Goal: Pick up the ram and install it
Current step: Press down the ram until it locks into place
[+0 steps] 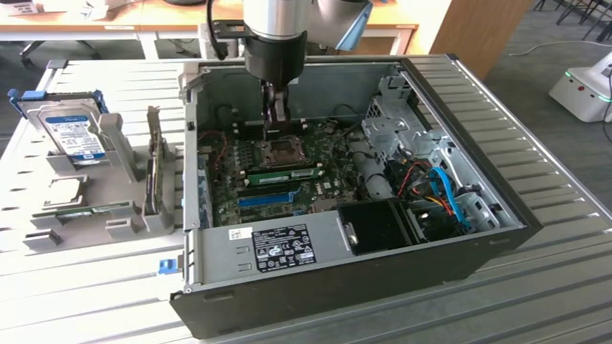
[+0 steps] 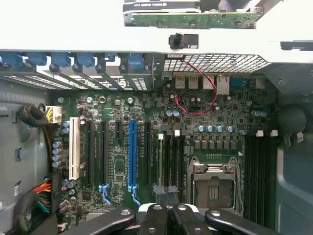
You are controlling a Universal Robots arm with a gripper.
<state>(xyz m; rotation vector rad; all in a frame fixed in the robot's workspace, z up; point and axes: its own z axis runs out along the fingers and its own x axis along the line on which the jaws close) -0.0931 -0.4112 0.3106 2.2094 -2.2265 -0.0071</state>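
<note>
Exterior view: the gripper [image 1: 275,118], fingers pressed together, reaches into the open computer case [image 1: 478,244] above the motherboard [image 1: 277,190], where the ram [image 1: 285,173] lies seated in a slot. Wrist view: the closed fingertips [image 2: 166,215] hover near the CPU socket [image 2: 212,183] and blue slot [image 2: 132,154].

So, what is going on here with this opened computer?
A robot arm has its gripper down inside the open computer case. The gripper is shut, just above the motherboard and next to the CPU socket. A green memory stick lies beside that socket and looks seated in a slot. The gripper holds nothing. A hard drive stands in the rack outside the case.
</note>
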